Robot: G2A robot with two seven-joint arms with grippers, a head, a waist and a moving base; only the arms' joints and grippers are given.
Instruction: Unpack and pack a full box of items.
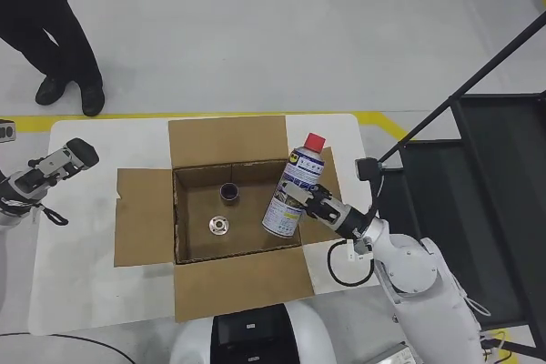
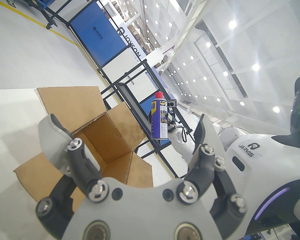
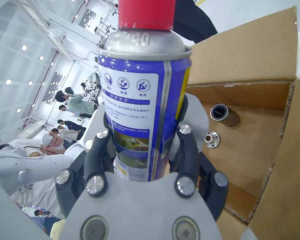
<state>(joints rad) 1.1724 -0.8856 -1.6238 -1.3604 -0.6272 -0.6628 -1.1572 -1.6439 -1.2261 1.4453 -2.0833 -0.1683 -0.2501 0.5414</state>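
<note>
- White table (image 1: 82, 291), bearing one cardboard box (image 1: 227, 141) near its middle.
- Cardboard box (image 2: 72, 101) open at the top, all four flaps (image 3: 240, 58) folded outward; seen from the right wrist with most of its brown floor bare and two small items inside.
- Spray can (image 1: 291, 196), blue and white with a red cap, lifted clear of the box and hanging over its right side, near the right wall; cap uppermost, seen close to upright from the left wrist (image 2: 158, 121).
- Right gripper (image 1: 308, 202) clamped round the can's lower body (image 3: 140, 116), one finger on each side of the label; right gripper's own view (image 3: 150, 126) looking up along the can.
- Left gripper (image 1: 73, 155) off by the table's left edge, well apart from the box; fingers (image 2: 52, 131) spread wide with nothing between them, left gripper (image 2: 126, 126) facing the box and the raised can.
- Dark cylinder (image 1: 229, 192) on the box floor close to the far wall, standing upright with its open end showing (image 3: 225, 115).
- Small silver flange (image 1: 219, 224) on the box floor just beside the cylinder, not touching it (image 3: 211, 139).
</note>
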